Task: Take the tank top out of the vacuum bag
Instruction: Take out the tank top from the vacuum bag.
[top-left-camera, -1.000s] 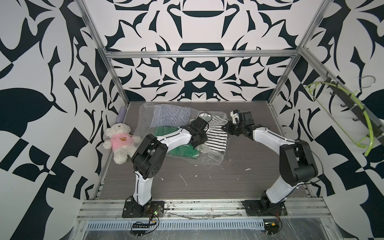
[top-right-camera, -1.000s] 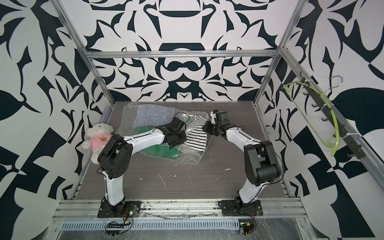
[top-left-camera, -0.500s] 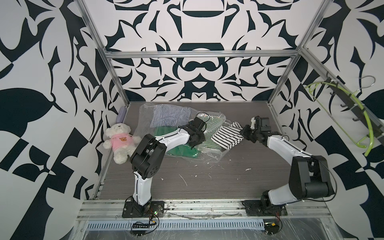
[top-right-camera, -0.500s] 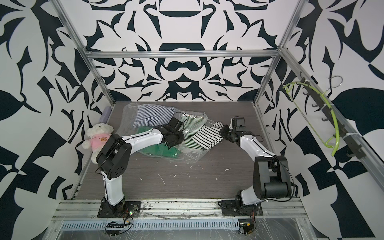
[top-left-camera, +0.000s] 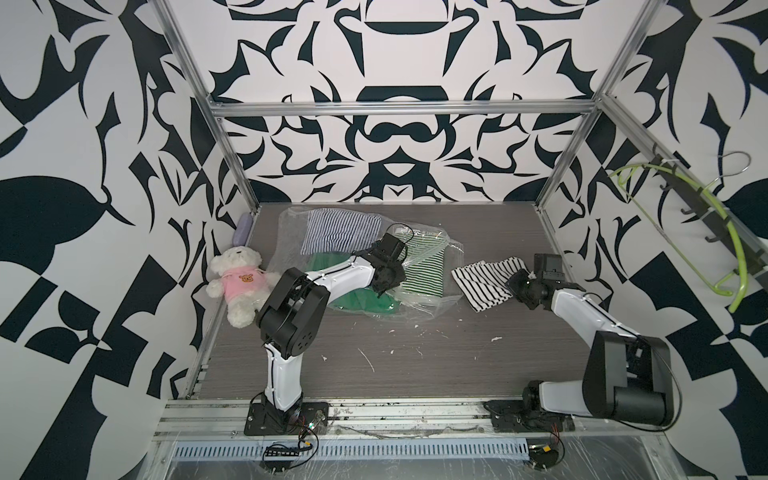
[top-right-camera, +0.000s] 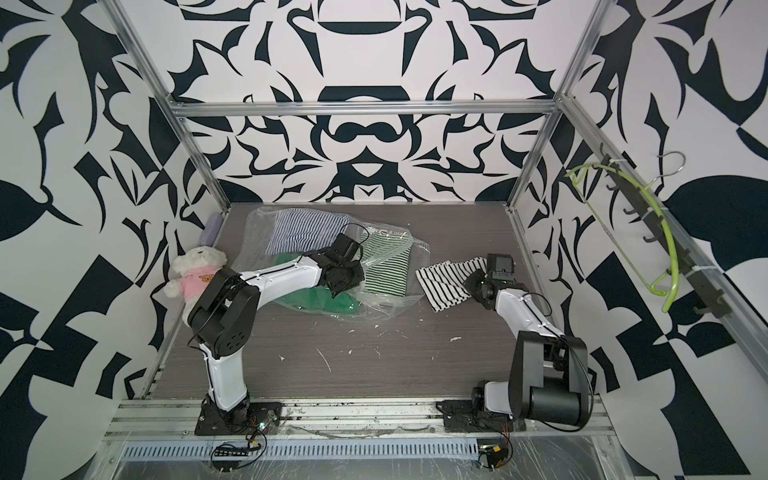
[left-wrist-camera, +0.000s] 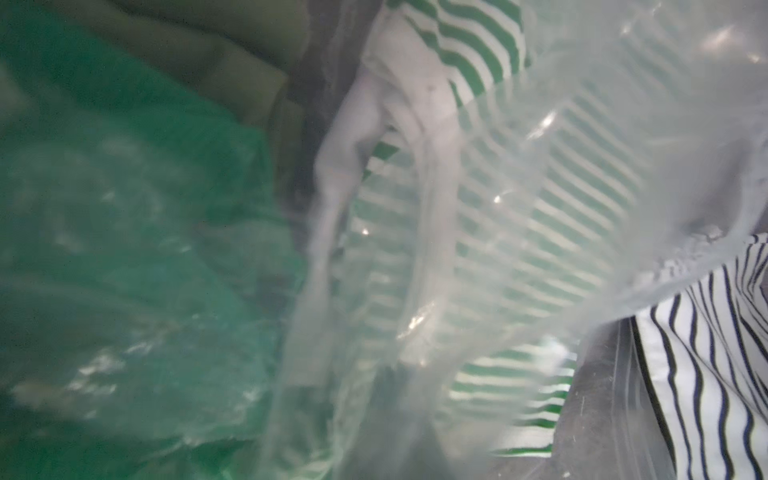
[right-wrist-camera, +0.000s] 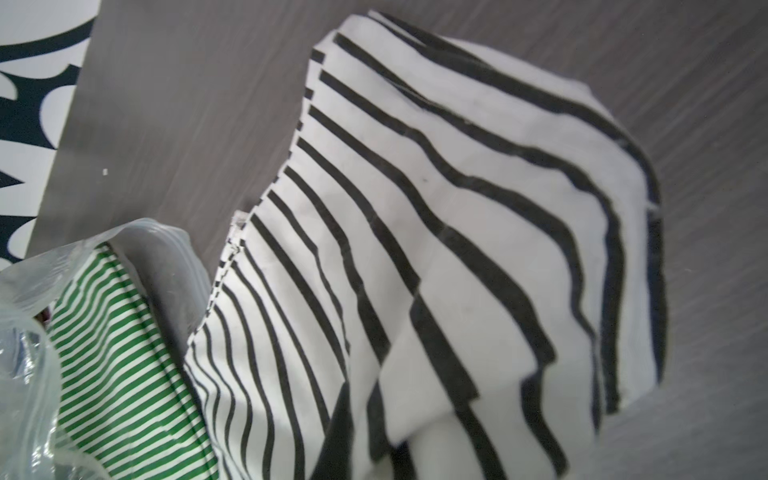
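Since the tank top (top-left-camera: 484, 286) lies on the desk (top-left-camera: 415, 374) just right of the vacuum bag (top-left-camera: 428, 301), fully outside it, we judge the extraction done. Our right pincer (top-left-camera: 514, 286) is clamped on the cloth and our left pincer (top-left-camera: 381, 290) is pinched on the bag's film; next, we release the cloth.

Two arms of like build. Left arm (top-left-camera: 332, 274) and right arm (top-left-camera: 582, 311): smooth white tapering link shells, joined by bulky black joint housings (top-left-camera: 291, 320) with rounded ends, one flat face dotted with small screw holes. At each foot, a black base plate (top-left-camera: 257, 424) with thin wires trailing from it. A thin black cable (top-left-camera: 400, 225) runs along the white links and loops free above the left wrist. Left gripper (top-left-camera: 385, 286) and right gripper (top-left-camera: 515, 284): black throughout. A boxy black camera (top-left-camera: 547, 264) sits on the right wrist.
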